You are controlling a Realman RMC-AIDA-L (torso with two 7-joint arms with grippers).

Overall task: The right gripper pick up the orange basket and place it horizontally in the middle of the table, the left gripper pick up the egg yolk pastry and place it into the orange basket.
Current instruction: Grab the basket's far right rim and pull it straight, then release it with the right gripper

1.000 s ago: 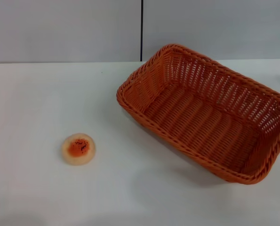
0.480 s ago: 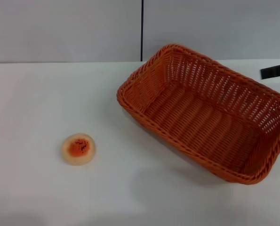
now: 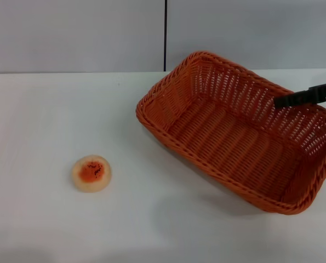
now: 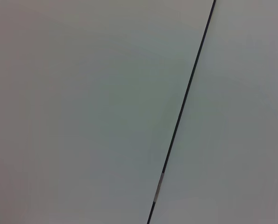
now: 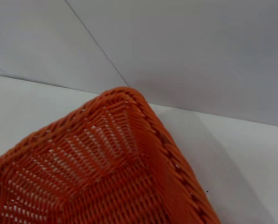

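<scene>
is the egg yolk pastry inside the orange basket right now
No, the egg yolk pastry lies on the table, apart from the orange basket.

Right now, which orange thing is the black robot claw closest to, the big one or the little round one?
The big one: the right end effector is over the orange basket. The egg yolk pastry sits far across the table.

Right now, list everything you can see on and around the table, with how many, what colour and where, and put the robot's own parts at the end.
orange basket: one, orange woven, on the table's right half, set at an angle, nothing inside.
egg yolk pastry: one, pale cream with an orange-red centre, on the table's left side, well apart from the basket.
table: one, white, under both.
wall: grey panels with a dark vertical seam, behind the table.
right gripper: one, black, only a thin part showing, reaching in from the right edge over the basket's far right rim.
left gripper: not in view.
</scene>
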